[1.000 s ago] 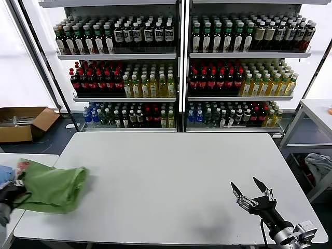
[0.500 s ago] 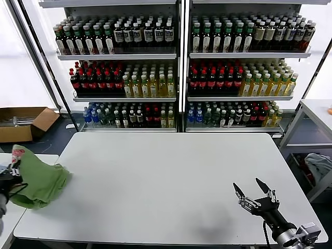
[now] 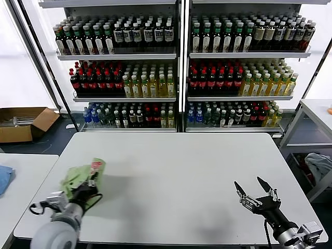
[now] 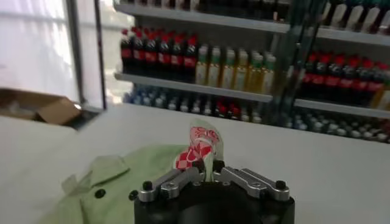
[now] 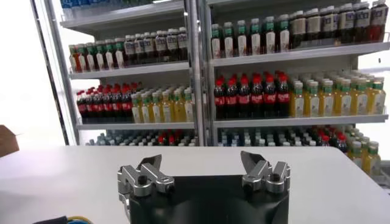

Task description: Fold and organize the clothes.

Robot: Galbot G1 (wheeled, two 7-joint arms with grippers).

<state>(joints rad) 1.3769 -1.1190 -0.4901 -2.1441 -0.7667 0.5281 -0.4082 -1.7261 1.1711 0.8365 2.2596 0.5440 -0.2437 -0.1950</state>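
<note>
Shelves of bottles [image 3: 176,67] fill the upper frame behind a grey table [image 3: 171,176]. At lower left, the left gripper [image 3: 88,182] pinches a bunched polo [image 3: 83,175] (red-and-white print showing just above its pressed-together fingers), most of the shirt crumpled in plain sight. At lower right the right gripper [image 3: 258,191] hovers with jaws spread, holding nothing.

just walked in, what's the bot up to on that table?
The left gripper is shut on a bunched light green polo shirt, pinching it by the part with the red-and-white print, over the near left part of the white table. The shirt isn't spread or folded yet. The right gripper hovers open and empty at the near right edge. A blue cloth lies on the side table to the left.
</note>
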